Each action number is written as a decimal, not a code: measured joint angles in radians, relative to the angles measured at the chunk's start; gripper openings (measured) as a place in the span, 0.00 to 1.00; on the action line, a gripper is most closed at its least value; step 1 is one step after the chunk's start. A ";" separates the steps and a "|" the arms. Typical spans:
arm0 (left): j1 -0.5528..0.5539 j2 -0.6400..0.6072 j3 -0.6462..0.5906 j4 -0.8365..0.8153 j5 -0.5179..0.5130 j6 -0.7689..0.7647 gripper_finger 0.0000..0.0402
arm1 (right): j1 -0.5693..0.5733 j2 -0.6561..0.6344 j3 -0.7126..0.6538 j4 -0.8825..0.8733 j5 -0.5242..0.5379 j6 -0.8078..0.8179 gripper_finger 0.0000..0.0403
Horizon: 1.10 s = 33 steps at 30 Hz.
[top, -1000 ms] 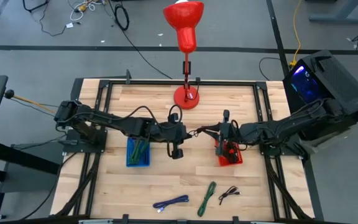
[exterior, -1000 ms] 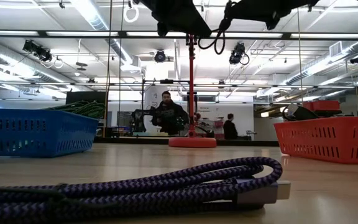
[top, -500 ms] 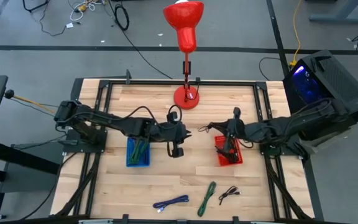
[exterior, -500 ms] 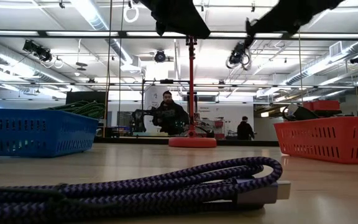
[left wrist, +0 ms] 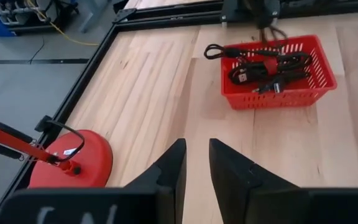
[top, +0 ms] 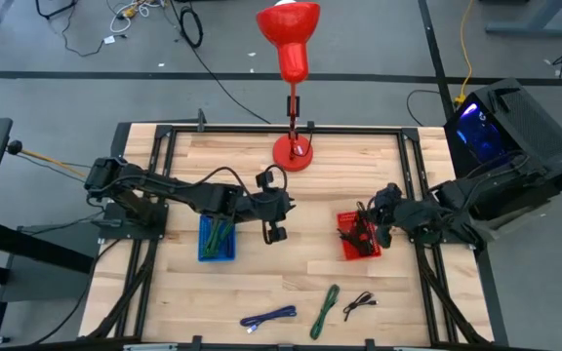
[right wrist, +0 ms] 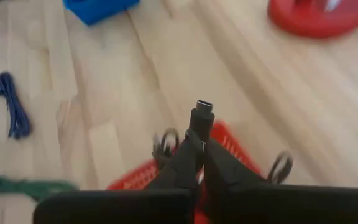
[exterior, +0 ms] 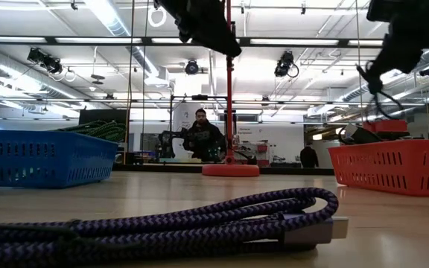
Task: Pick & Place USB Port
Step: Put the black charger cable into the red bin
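Above the red basket [top: 358, 239], right tool [right wrist: 199, 142] clamped narrow on a black cable [right wrist: 202, 116], plug end poking out past the fingertips. Rest of that cable hidden, so can't tell whether it hangs free or already lies in the basket with the other black cables [left wrist: 266, 65].

Risks, as judged from here:
- Pinch sits near the plug tip, little purchase; could slip or swivel on any quick move.
- Loops already spill over the basket rim; a release off-centre could snag them or drop the cable onto the counter [top: 261, 278] beside the basket.
- Lifting away with a tail tangled in the pile could drag the basket.

Left tool [left wrist: 196, 163] hovers mid-counter between blue basket [top: 217, 239] and red lamp base [top: 293, 153], narrowly parted, holding nothing, touching nothing.

Still on the near counter edge: purple cable [top: 268, 317], green cable [top: 325, 310], small black cable [top: 359, 303].
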 joint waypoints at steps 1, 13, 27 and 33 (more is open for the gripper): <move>0.000 0.000 0.000 -0.002 0.000 0.000 0.19 | 0.008 0.002 0.000 -0.020 -0.011 0.032 0.01; 0.000 0.000 0.000 -0.051 0.000 -0.001 0.19 | 0.039 0.044 0.000 -0.086 -0.111 0.190 0.01; 0.000 0.000 0.000 -0.077 0.000 -0.007 0.19 | 0.039 0.160 0.000 -0.086 -0.110 0.220 0.20; 0.000 0.000 0.000 -0.083 0.000 -0.006 0.19 | 0.039 0.156 0.000 -0.086 -0.077 0.215 0.35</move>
